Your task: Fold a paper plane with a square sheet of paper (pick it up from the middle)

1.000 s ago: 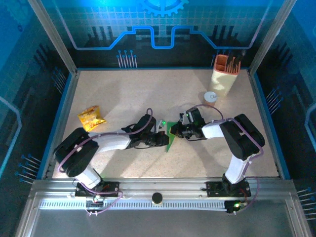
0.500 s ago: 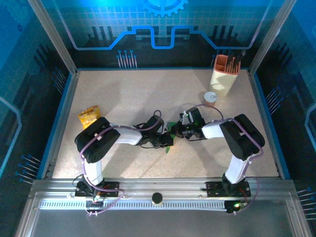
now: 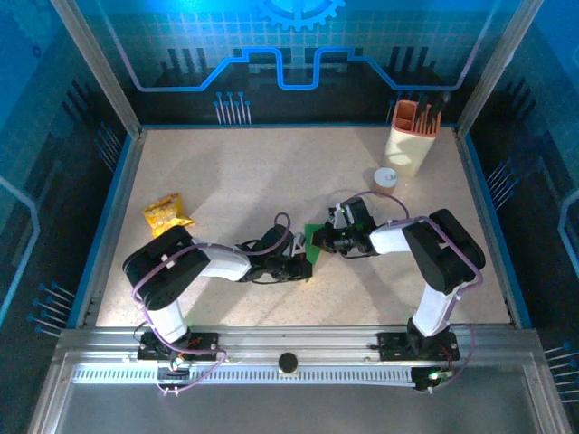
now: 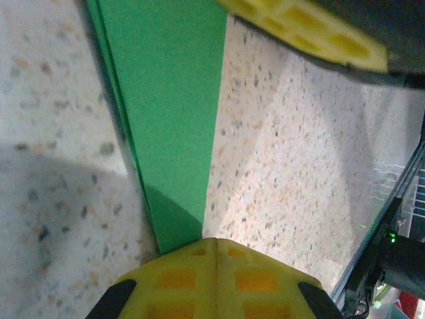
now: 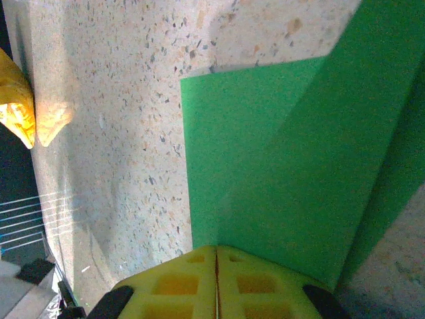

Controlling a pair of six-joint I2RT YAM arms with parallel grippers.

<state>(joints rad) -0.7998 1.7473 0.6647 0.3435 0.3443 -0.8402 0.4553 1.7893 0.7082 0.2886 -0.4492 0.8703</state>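
The square sheet of paper lies mid-table as a narrow, folded bright-green shape. In the left wrist view the paper runs as a long strip down to my left gripper, whose yellow fingers are shut with their tips over the strip's near end. In the top view the left gripper is at the paper's near tip. My right gripper comes in from the right, also shut. Its tips rest over the flat paper, where a diagonal fold shows. No paper sits between either pair of fingers.
A crinkled yellow-orange snack packet lies at the left. A cream holder with orange tools stands at the back right, with a small white disc in front of it. The right gripper's yellow finger crosses the top right of the left wrist view.
My left gripper has slid along the paper toward the near edge, and its arm has shifted. The right gripper has stayed in place on the paper.
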